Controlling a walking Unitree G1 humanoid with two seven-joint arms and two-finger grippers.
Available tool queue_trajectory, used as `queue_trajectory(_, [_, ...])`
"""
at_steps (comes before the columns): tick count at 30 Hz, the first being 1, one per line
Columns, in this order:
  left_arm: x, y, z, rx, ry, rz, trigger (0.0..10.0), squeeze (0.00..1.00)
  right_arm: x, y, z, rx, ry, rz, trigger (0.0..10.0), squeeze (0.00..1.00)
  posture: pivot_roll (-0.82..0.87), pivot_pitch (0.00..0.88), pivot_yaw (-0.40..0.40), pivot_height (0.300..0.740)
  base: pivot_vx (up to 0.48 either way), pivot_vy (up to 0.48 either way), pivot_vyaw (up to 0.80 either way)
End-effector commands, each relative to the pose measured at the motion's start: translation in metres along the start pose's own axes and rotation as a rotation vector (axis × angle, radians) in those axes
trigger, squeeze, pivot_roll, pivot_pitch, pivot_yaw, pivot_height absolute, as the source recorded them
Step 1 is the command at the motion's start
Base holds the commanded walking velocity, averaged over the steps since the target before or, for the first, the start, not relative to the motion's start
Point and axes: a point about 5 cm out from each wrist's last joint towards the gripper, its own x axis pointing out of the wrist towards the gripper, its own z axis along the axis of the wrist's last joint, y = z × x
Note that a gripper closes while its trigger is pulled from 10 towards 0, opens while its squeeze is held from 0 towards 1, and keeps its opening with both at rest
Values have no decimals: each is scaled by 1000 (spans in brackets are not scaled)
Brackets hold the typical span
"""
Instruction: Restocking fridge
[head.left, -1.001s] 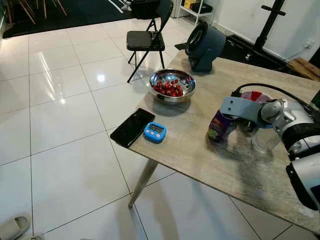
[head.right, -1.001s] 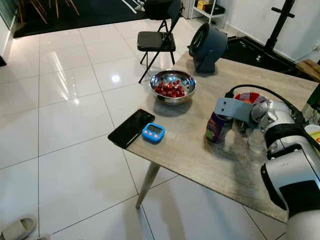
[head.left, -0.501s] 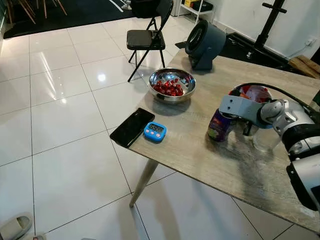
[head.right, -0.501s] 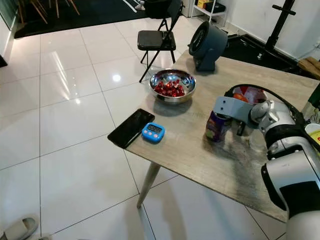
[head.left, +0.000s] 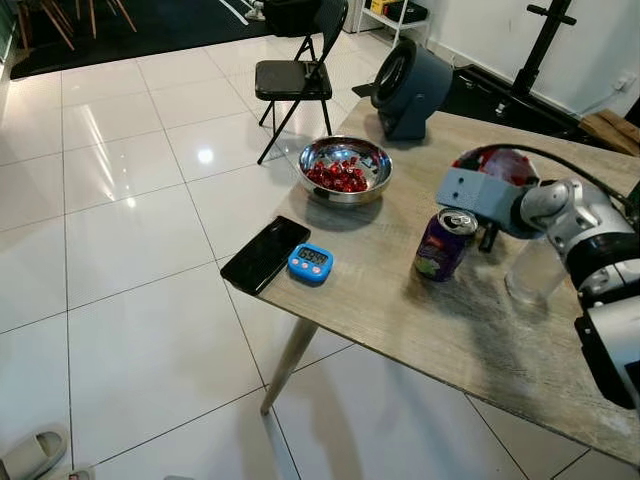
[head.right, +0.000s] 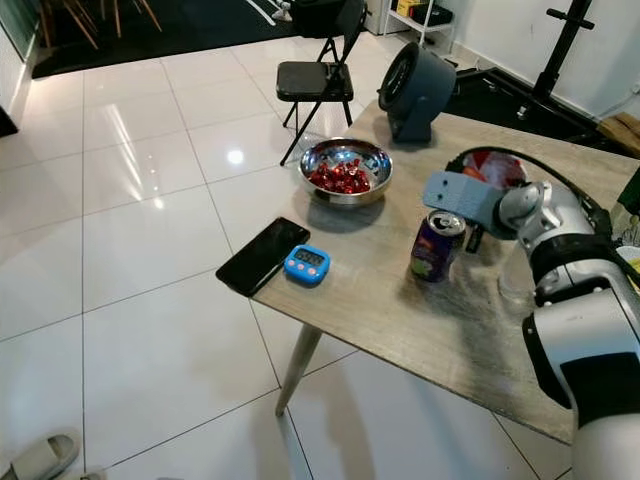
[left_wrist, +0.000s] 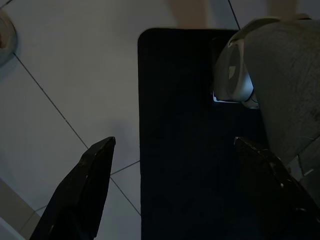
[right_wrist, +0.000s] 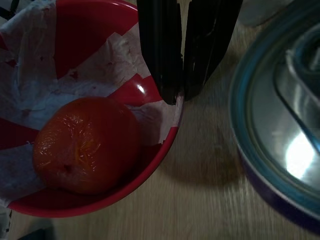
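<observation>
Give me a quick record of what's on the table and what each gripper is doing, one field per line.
Table: light wood
Purple can: upright, free of the gripper
Right gripper: fingers closed on the red bowl's rim, holding the bowl
Red bowl contents: paper lining, one orange-red fruit
Steel bowl: red pieces inside
Phone: at table edge, beside blue timer
Left gripper: open, hanging idle above the floor

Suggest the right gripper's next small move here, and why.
Probably keep the right gripper shut and lift the red bowl away from the purple can. Its fingers are shut on the rim of the red bowl behind the can, and the can stands free on the table.
</observation>
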Motion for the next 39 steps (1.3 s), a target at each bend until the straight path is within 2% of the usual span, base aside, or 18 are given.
queue_trajectory(1, [1, -14, -9, 9, 40, -56, 10000, 0, -8, -13, 9, -3, -45, -38, 0, 0, -10, 122, -17, 740, 0, 0, 0])
queue_trajectory(8, [2, -16, -5, 7, 34, -59, 10000, 0, -20, -29, 16, -15, -83, -69, 0, 0, -24, 107, -22, 740, 0, 0, 0])
queue_trajectory(19, [5, -20, 6, 8, 15, -65, 10000, 0, -52, -56, 29, -61, -233, -53, 0, 0, -49, 73, -24, 740, 0, 0, 0])
queue_trajectory(20, [6, -21, 9, 7, 11, -65, 10000, 0, -61, -60, 32, -68, -291, -23, 0, 0, -50, 70, -25, 740, 0, 0, 0])
queue_trajectory(22, [6, -21, 11, 6, 8, -64, 10000, 0, -66, -61, 34, -86, -335, 15, 0, 0, -51, 64, -25, 740, 0, 0, 0])
queue_trajectory(23, [7, -21, 11, 5, 7, -64, 10000, 0, -74, -61, 35, -104, -395, 78, 0, 0, -52, 62, -27, 740, 0, 0, 0])
queue_trajectory(28, [7, -21, 12, 2, 7, -62, 10000, 0, -83, -60, 36, -117, -465, 147, 0, 0, -52, 57, -26, 740, 0, 0, 0])
queue_trajectory(29, [6, -20, 11, 0, 10, -61, 10000, 0, -88, -60, 36, -123, -506, 190, 0, 0, -52, 56, -26, 740, 0, 0, 0])
queue_trajectory(34, [6, -20, 9, -3, 14, -58, 10000, 0, -97, -57, 35, -138, -563, 293, 0, 0, -52, 54, -26, 740, 0, 0, 0])
queue_trajectory(37, [5, -18, 7, -4, 18, -54, 10000, 0, -103, -49, 33, -163, -613, 407, 0, 0, -54, 52, -28, 740, 0, 0, 0])
queue_trajectory(39, [5, -18, 7, -5, 19, -53, 10000, 0, -104, -46, 33, -170, -622, 432, 0, 0, -54, 52, -28, 740, 0, 0, 0])
